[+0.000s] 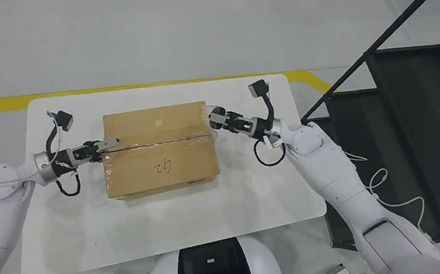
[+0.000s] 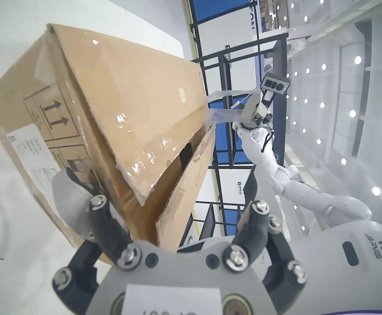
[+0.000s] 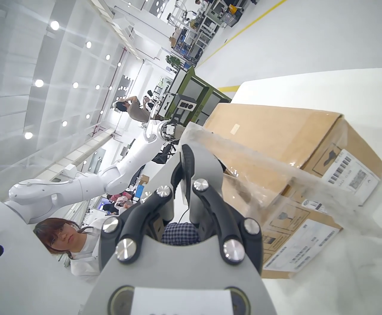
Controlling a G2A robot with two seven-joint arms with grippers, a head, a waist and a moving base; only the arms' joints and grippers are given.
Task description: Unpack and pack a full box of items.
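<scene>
The box (image 1: 159, 153) sits mid-table (image 1: 80, 233), long side across, its far edge near the table's far rim. Bare surface lies off both ends, and the widest strip is off the box's right end. At the box's left end the top flaps (image 2: 134, 119) stand parted along the seam, leaving a dark gap. The left gripper (image 1: 106, 144) is held up at that end, level with the seam, the arm stretched flat above the table. Its fingers (image 2: 68, 191) are spread wide and hold nothing; one is close by the end face, the other clear of the cardboard. The right gripper (image 1: 214, 117) is at the box's right end by the far corner, pinched tight on a clear tape (image 3: 256, 167) strip that runs back to the box. Dark steps (image 1: 405, 122) stand right of the box, past the table edge.
</scene>
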